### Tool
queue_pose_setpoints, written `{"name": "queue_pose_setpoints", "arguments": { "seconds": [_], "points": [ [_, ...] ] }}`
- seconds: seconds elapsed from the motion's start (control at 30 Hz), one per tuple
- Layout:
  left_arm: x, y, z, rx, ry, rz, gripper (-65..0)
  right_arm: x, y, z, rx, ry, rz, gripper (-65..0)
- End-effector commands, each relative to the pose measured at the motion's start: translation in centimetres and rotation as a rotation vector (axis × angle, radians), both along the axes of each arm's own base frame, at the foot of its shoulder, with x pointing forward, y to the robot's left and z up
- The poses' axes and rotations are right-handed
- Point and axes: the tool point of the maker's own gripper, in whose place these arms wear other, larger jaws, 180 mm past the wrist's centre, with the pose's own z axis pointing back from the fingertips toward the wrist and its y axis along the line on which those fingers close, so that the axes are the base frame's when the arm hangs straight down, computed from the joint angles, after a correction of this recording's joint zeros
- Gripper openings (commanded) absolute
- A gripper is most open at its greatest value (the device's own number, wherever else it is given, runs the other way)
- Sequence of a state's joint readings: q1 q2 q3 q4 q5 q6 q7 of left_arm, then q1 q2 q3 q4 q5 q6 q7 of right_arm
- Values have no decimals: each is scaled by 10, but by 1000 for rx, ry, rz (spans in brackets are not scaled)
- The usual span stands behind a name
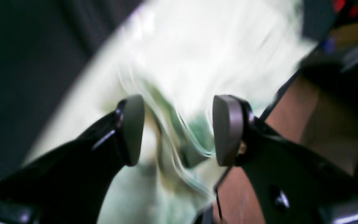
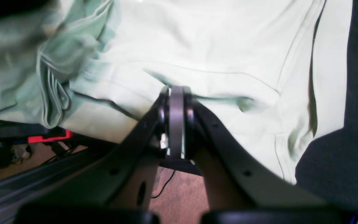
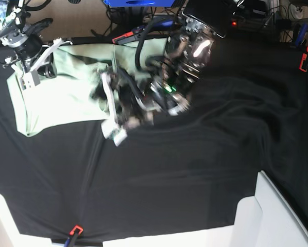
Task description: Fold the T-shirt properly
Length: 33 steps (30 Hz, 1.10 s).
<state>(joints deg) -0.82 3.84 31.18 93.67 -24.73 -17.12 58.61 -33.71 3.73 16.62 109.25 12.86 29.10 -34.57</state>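
- A robotics lab bench: a black table cloth [image 3: 195, 170] covers the table.
- Tangled cables [image 3: 143, 13] and electronics crowd the frame's top edge.
- Red clamps [image 3: 304, 60] grip the cloth's edges.

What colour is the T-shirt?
Pale mint green, plain; the T-shirt shows best in the right wrist view.

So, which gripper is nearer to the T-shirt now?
Left. The right gripper is shut above the T-shirt, not touching it. The left gripper is open just above the cloth, holding nothing.
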Motion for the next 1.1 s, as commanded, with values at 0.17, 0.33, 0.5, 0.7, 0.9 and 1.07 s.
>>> {"name": "queue_pose_setpoints", "arguments": {
  "seconds": [0.17,0.33,0.5,0.7,0.9,1.07],
  "points": [
    [51,83,34,20,-137,233,-339,6,-2,10,-5,-44,3,-650],
    [24,165,-10,178,-56,323,-650,13,-21,16,-41,-63,-28,-650],
    [-6,242,-31,282,19,468,-650,21,-38,24,-66,-92,-62,-650],
    [-32,335,-32,383,50,717,-650,25,19,19,8,-88,115,-650],
    [-62,423,-22,768,-73,802,-650,43,59,13,-76,-22,316,-650],
    [-83,441,-24,919,-63,798,-650,67,80,20,-116,-6,395,-518]
  ]
}}
